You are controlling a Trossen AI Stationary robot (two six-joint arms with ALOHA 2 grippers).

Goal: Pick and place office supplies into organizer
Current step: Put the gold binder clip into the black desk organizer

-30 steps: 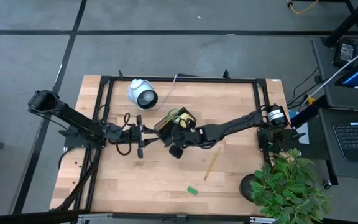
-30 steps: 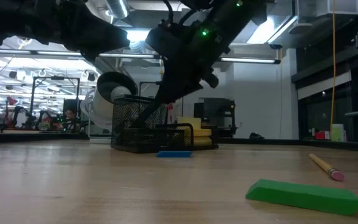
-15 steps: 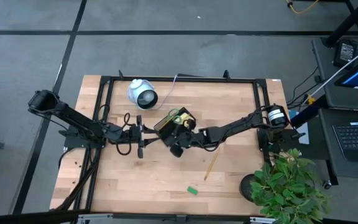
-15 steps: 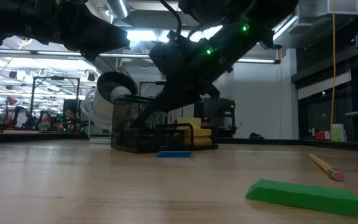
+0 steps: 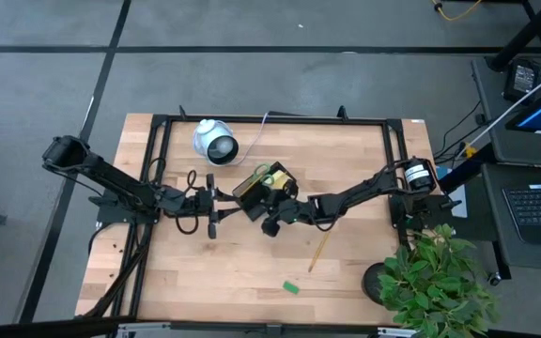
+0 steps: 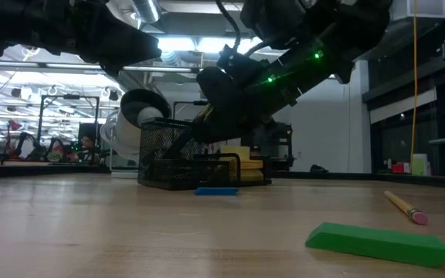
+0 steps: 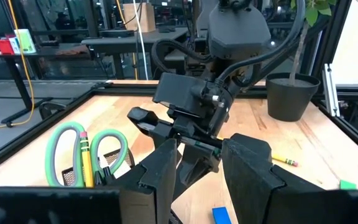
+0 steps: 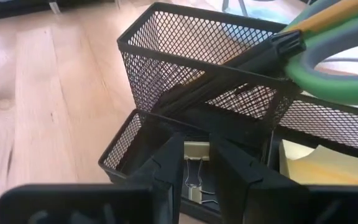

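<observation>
No readable writing; the black mesh organizer [image 8: 216, 106] holds green-handled scissors [image 8: 328, 68] and a pencil [image 7: 84, 155]. My right gripper [image 8: 194, 163] hovers holding a binder clip, slightly parted; left gripper [image 7: 197, 171] released

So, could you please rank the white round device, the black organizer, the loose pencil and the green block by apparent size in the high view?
1. white round device and organizer: look alike, and the arms partly cover the organizer, so unranked.
2. pencil: long but very thin.
3. green block: smallest.
</observation>
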